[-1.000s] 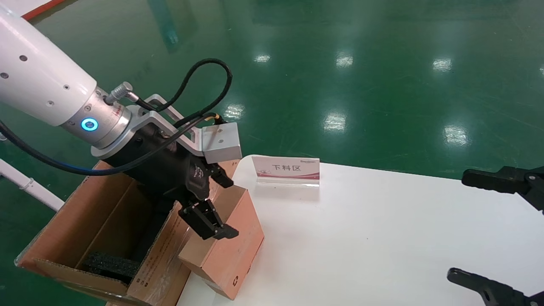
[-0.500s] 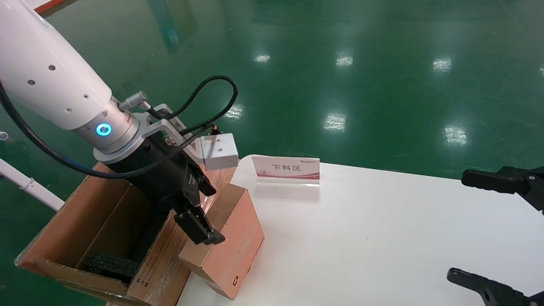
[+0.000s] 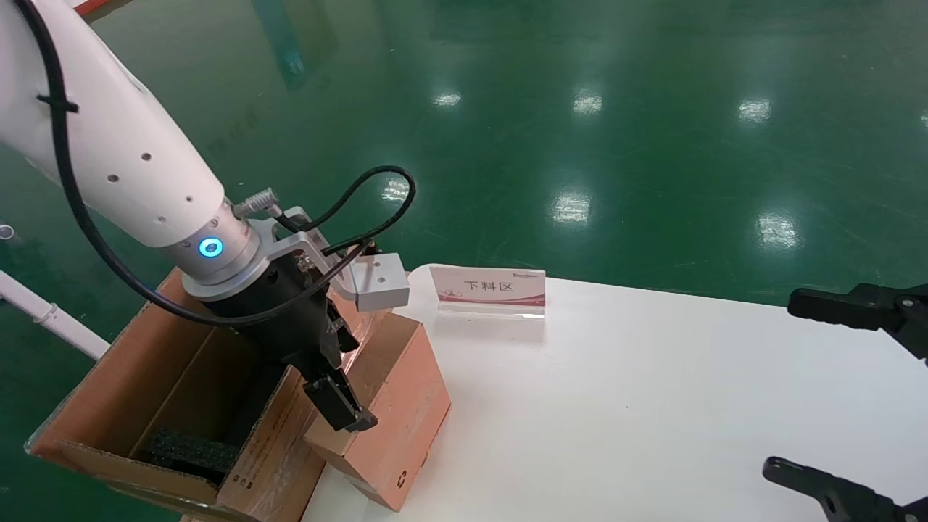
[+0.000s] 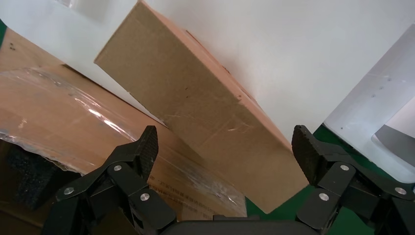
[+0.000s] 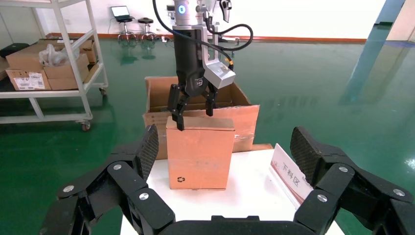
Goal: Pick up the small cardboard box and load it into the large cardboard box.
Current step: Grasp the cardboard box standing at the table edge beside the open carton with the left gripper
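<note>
One small cardboard box (image 3: 391,402), one large cardboard box (image 3: 145,406), one sign (image 3: 487,288), one counter (image 3: 616,406) and two claws are counted.

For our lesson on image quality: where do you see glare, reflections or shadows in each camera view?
Head view: ceiling lights mirror as bright patches on the glossy green floor; a soft shadow lies under the sign. Left wrist view: clear tape on the large cardboard box glints. Right wrist view: the floor reflects hazily behind the small cardboard box.

A glossy green floor (image 3: 652,130) mirrors rows of ceiling lights. A white bench (image 3: 652,406) stands on it. Beyond, a white shelf trolley (image 5: 73,73) holds cardboard boxes (image 5: 29,68).
</note>
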Controlling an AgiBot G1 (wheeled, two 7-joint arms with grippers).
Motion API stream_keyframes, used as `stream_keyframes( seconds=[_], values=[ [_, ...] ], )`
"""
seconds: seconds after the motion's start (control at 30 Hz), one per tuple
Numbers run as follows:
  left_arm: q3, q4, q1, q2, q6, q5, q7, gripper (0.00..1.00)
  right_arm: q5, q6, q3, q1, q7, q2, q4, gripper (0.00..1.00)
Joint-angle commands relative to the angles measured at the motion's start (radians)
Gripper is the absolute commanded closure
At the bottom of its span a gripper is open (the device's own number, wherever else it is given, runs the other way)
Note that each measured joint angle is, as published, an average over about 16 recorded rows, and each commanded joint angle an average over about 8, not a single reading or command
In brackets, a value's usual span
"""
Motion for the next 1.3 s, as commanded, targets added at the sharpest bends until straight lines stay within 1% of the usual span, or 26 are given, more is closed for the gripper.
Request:
stream_keyframes(
  seconds=[0.03, 0.5, 0.6, 0.63, 0.77, 0.87, 0.9, 1.3],
  values=[
    [0.010, 0.000, 0.005, 0.003, -0.007, 0.008, -0.008, 0.00, 0.000, 0.000, 0.000, 0.000, 0.000, 0.000, 0.000, 0.00],
    [0.041, 0.000, 0.032, 0.014, -0.031, 0.036, -0.019, 0.00, 0.001, 0.001, -0.001, 0.000, -0.001, 0.000, 0.000, 0.00],
    [0.042, 0.000, 0.032, 0.015, -0.031, 0.038, -0.019, 0.37, 0.001, 0.001, -0.001, 0.000, -0.001, 0.001, 0.000, 0.00],
    [0.042, 0.000, 0.032, 0.015, -0.031, 0.038, -0.019, 0.50, 0.001, 0.001, -0.001, 0.000, -0.001, 0.001, 0.000, 0.10],
    [0.039, 0.000, 0.032, 0.014, -0.031, 0.036, -0.019, 1.00, 0.001, 0.001, -0.001, 0.000, -0.001, 0.001, 0.000, 0.60],
    [0.038, 0.000, 0.032, 0.013, -0.030, 0.034, -0.018, 1.00, 0.001, 0.001, -0.001, 0.000, -0.001, 0.001, 0.000, 0.97],
    [0.037, 0.000, 0.032, 0.013, -0.030, 0.034, -0.018, 1.00, 0.001, 0.001, -0.001, 0.000, -0.001, 0.001, 0.000, 1.00],
    [0.034, 0.001, 0.031, 0.012, -0.029, 0.031, -0.018, 1.00, 0.001, 0.001, -0.001, 0.000, 0.000, 0.001, 0.000, 1.00]
  ],
)
